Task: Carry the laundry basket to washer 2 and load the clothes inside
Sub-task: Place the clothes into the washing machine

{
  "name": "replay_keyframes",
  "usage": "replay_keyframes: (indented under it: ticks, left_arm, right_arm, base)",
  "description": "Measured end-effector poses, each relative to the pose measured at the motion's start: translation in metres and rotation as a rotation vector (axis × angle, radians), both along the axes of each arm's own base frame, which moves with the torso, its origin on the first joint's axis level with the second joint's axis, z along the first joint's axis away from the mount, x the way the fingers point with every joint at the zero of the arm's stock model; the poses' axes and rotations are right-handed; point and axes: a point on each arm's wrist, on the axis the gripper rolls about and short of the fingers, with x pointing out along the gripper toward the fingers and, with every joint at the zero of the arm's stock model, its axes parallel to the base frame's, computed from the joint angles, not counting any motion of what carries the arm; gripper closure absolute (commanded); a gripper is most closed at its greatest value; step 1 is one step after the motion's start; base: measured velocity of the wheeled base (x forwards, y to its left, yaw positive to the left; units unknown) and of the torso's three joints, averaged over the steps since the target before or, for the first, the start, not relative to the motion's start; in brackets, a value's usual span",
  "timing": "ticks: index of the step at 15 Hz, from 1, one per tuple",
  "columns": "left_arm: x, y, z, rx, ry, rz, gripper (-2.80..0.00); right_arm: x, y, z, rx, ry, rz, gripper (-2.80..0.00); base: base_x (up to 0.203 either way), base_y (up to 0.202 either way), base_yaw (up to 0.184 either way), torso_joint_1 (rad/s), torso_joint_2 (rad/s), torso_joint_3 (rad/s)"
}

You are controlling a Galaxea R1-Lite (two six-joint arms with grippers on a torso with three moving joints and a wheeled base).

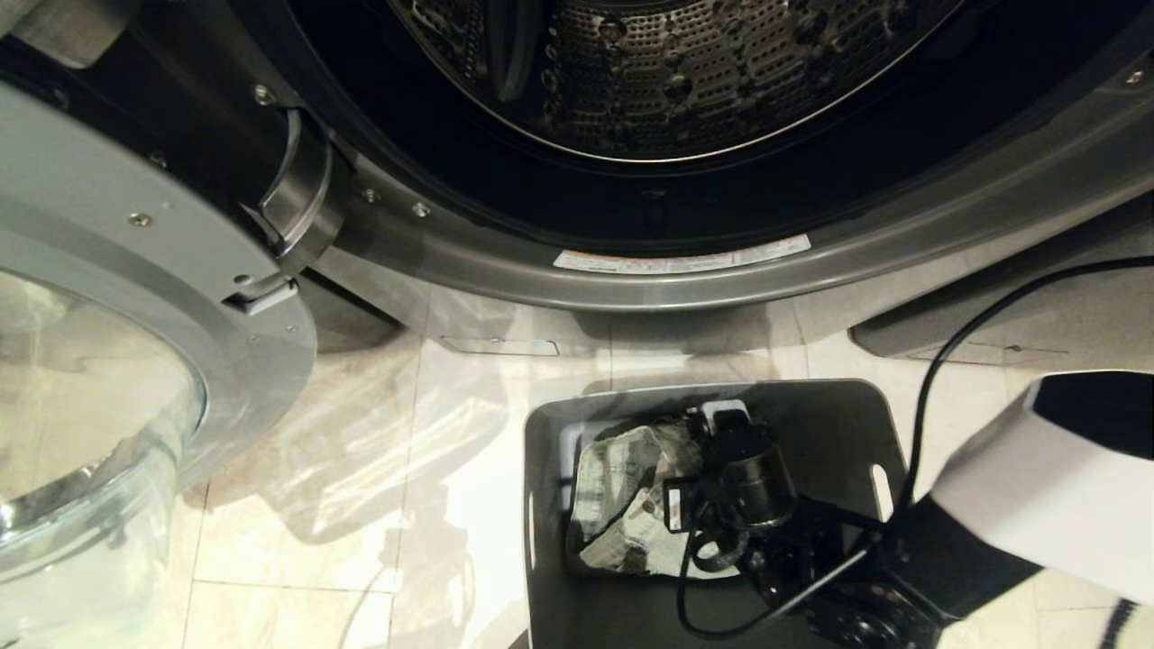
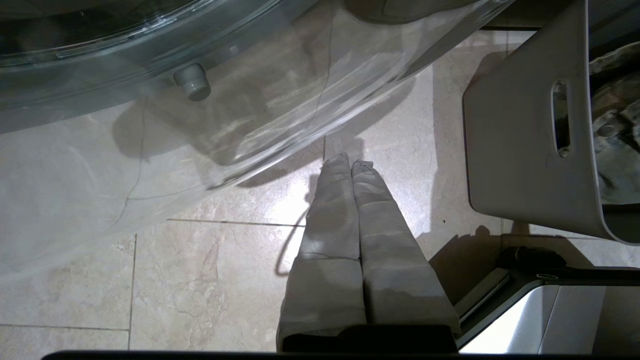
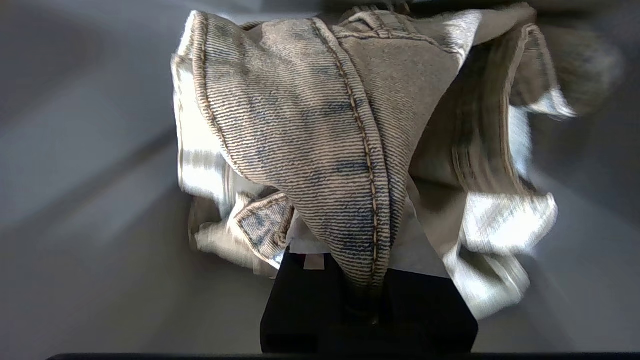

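Note:
The grey laundry basket (image 1: 816,424) sits on the floor tiles in front of washer 2 (image 1: 685,270), whose drum (image 1: 649,81) gapes open above it. The clothes (image 1: 622,505), a crumpled pale washed denim piece, lie inside the tub. My right gripper (image 1: 672,491) reaches down into the basket and is shut on a seamed fold of the clothes (image 3: 300,125); the right gripper (image 3: 367,280) has its fingertips buried in the cloth. My left gripper (image 2: 350,162) hangs shut and empty over the tiles beside the basket (image 2: 520,150).
The washer's round glass door (image 1: 135,315) is swung open to the left, low over the floor, and looms above my left gripper as the door (image 2: 150,75). A black cable (image 1: 938,361) loops over the basket's right side. Pale floor tiles (image 1: 379,505) lie between door and basket.

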Motion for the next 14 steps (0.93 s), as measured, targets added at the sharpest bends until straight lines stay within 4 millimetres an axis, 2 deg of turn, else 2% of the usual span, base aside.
replay_keyframes:
  ticks: [4, 7, 10, 12, 14]
  left_arm:
    - [0.000, 0.000, 0.000, 0.000, 0.000, 0.000, 0.00]
    - [0.000, 0.000, 0.000, 0.000, 0.000, 0.000, 0.00]
    - [0.000, 0.000, 0.000, 0.000, 0.000, 0.000, 0.00]
    - [0.000, 0.000, 0.000, 0.000, 0.000, 0.000, 0.00]
    - [0.000, 0.000, 0.000, 0.000, 0.000, 0.000, 0.00]
  right_arm:
    - [-0.067, -0.044, 0.042, 0.026, 0.035, 0.023, 0.00]
    - [-0.110, -0.078, 0.053, 0.026, 0.031, 0.046, 0.00]
    - [-0.133, -0.097, 0.075, 0.033, -0.058, 0.132, 0.00]
    - [-0.138, -0.100, 0.107, 0.063, -0.172, 0.193, 0.00]
    - [-0.142, -0.104, 0.147, 0.112, -0.274, 0.230, 0.00]
  base:
    - [0.000, 0.000, 0.000, 0.000, 0.00, 0.000]
    - [0.000, 0.000, 0.000, 0.000, 0.00, 0.000]
    - [0.000, 0.000, 0.000, 0.000, 0.00, 0.000]
    - [0.000, 0.000, 0.000, 0.000, 0.00, 0.000]
    - [0.000, 0.000, 0.000, 0.000, 0.00, 0.000]
